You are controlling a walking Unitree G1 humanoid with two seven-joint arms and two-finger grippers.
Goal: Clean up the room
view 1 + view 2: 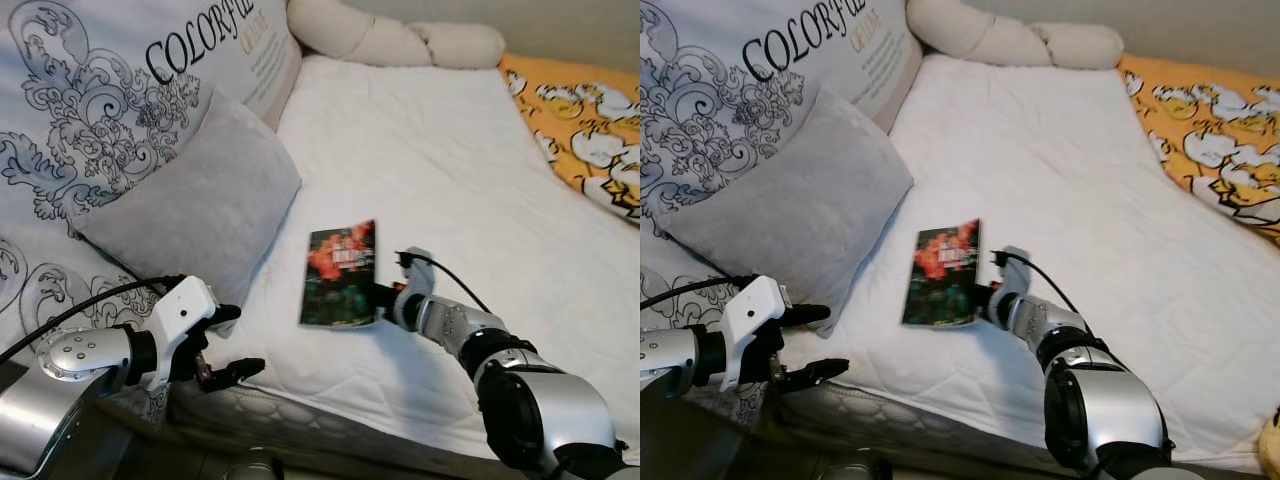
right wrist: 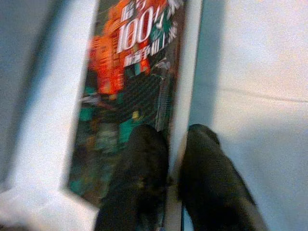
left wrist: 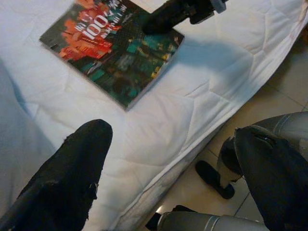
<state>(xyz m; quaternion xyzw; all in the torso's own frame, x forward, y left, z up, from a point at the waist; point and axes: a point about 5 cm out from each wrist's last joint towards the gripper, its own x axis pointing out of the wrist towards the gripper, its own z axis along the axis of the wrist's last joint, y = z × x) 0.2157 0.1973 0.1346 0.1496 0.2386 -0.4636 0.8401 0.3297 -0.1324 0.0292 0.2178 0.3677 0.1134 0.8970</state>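
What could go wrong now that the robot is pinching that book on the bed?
1. The right pincer grips the book only at one edge, so the book may tilt, slip out or flop open when lifted.
2. The book sits close to the mattress edge; if it drops, it could slide onto the floor.
3. The left pincer hangs open near the grey pillow and might nudge it if that arm moves in to help.

A home bedroom: a white quilted mattress [image 1: 430, 160], pillows [image 1: 195, 205] and a patterned headboard cushion [image 1: 90, 90].
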